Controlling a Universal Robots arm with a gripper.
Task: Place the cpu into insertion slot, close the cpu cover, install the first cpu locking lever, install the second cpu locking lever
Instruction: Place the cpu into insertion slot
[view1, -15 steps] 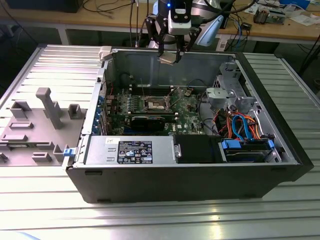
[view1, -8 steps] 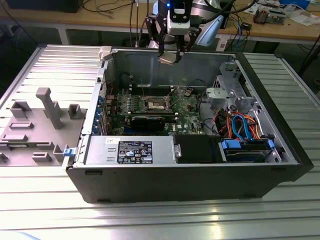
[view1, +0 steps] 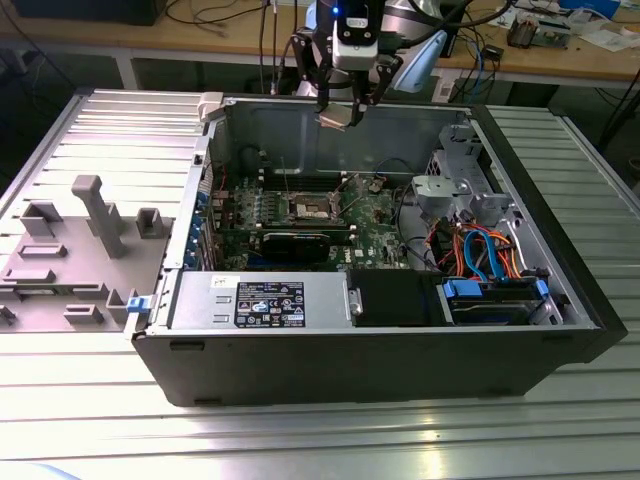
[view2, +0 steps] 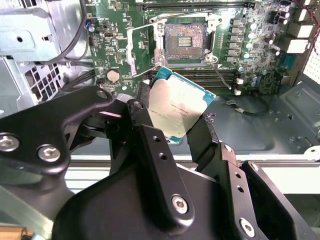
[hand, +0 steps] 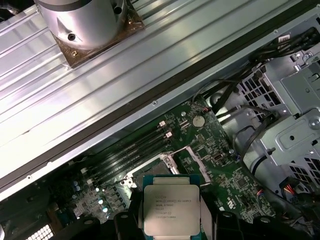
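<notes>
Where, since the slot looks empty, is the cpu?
In the second wrist view the cpu is clamped in the gripper, above the motherboard, short of the empty insertion slot.

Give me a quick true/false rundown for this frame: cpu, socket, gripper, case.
1. The gripper is shut on the cpu. True.
2. The cpu is seated in the insertion slot. False: the slot is empty with its contacts exposed, and the cpu is held above the motherboard, apart from it.
3. The computer case lies on its side with the interior open to view. True.
4. The coin battery holder on the motherboard is empty. False: the round silver coin battery sits in place, beside the slot.
</notes>
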